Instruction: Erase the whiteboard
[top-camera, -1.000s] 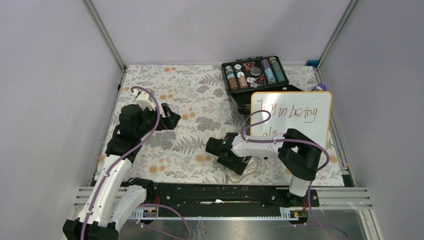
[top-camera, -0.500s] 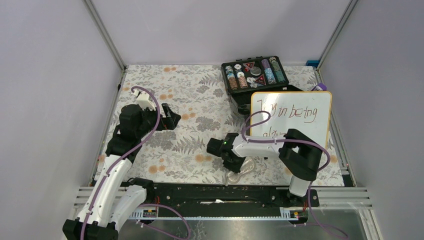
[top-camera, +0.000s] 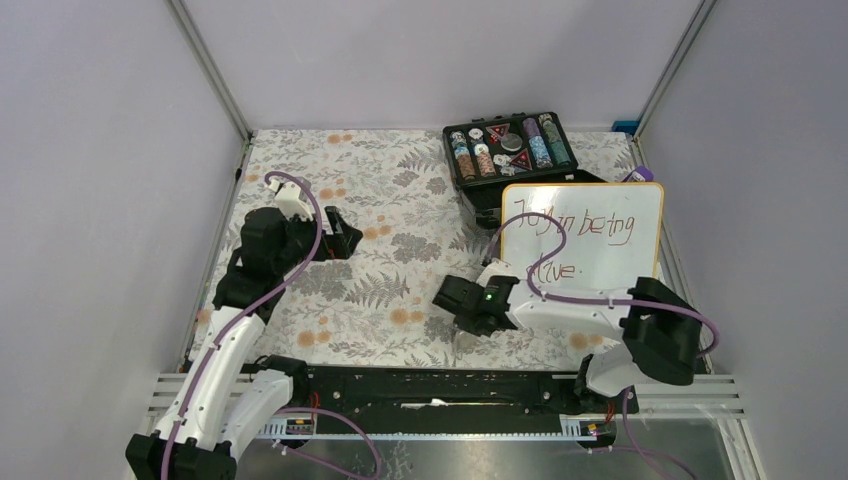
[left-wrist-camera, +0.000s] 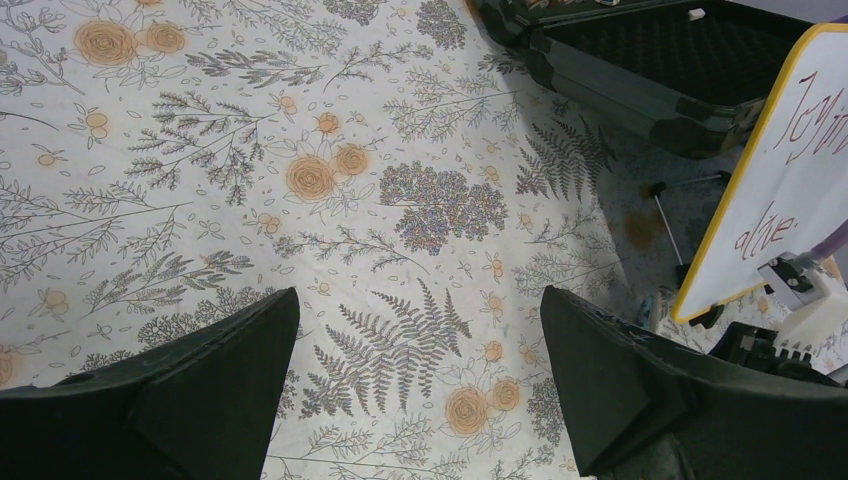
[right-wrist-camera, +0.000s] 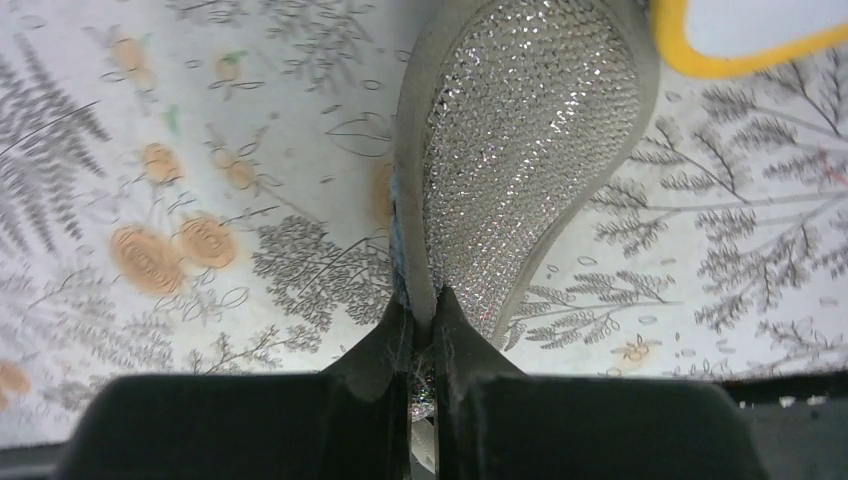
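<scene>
The whiteboard (top-camera: 590, 235) stands upright at the right, yellow-framed, with red handwriting; the left wrist view shows its lower left part (left-wrist-camera: 790, 180), and the right wrist view one yellow corner (right-wrist-camera: 700, 55). My right gripper (top-camera: 462, 310) hangs low over the cloth just left of the board's bottom corner. In its wrist view the right gripper (right-wrist-camera: 420, 300) is shut on the edge of a grey oval pad with a glittery face (right-wrist-camera: 530, 130). My left gripper (top-camera: 340, 235) is far to the left, and the left gripper (left-wrist-camera: 418, 300) stands open over the floral cloth.
An open black case of coloured chips (top-camera: 510, 148) sits behind the board, its dark lid (left-wrist-camera: 640, 60) showing in the left wrist view. A purple object (top-camera: 643, 173) lies by the board's top right corner. Metal rails border the floral cloth (top-camera: 380, 190).
My right gripper has shut on the glittery pad and risen slightly. The right arm's elbow swung out to the right, uncovering more of the writing. The left arm has not moved.
</scene>
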